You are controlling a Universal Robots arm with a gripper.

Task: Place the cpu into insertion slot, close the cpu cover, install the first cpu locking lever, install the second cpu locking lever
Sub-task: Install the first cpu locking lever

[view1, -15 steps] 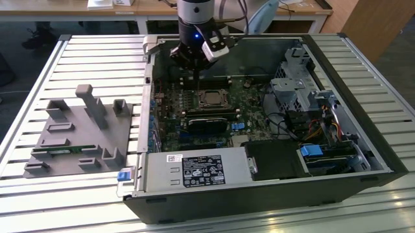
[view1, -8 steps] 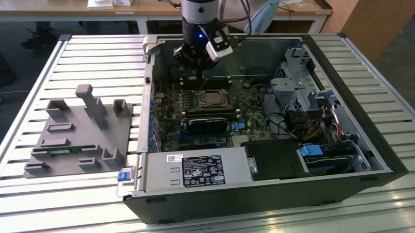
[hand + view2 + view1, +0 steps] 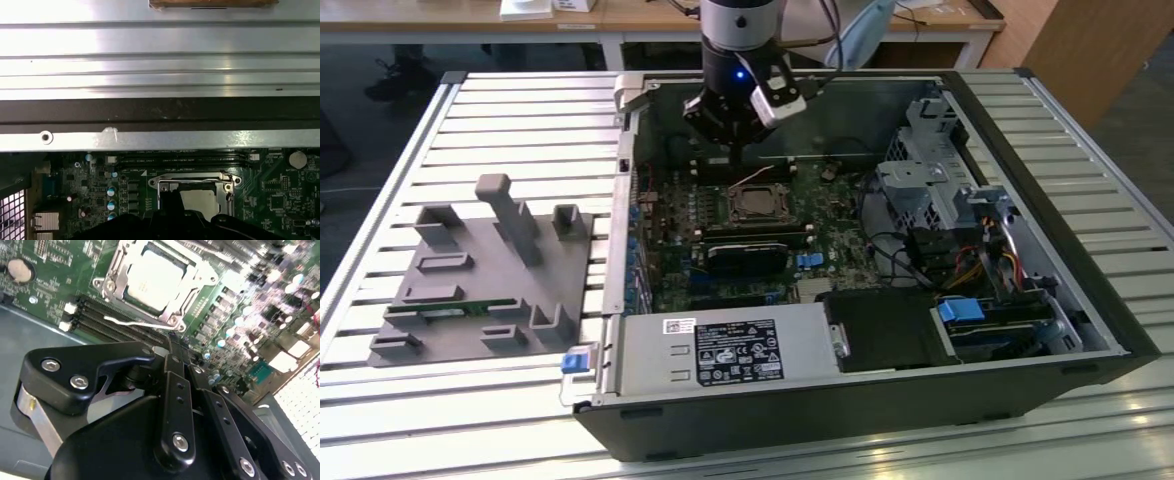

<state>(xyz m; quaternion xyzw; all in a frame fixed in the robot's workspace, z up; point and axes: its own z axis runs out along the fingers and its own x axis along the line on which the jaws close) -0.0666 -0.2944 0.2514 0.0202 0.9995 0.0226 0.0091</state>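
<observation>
Second wrist view shows the cpu (image 3: 150,280) seated in the insertion slot (image 3: 186,294) with the cpu cover (image 3: 112,280) lying down around it; a thin locking lever (image 3: 131,321) runs along the socket edge nearest the gripper (image 3: 175,342), just ahead of its tips. Its fingers (image 3: 172,370) look pressed together, gripping nothing.

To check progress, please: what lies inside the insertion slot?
The cpu lies in the insertion slot, its pale metal top showing. What is under the chip is covered by it.
</observation>
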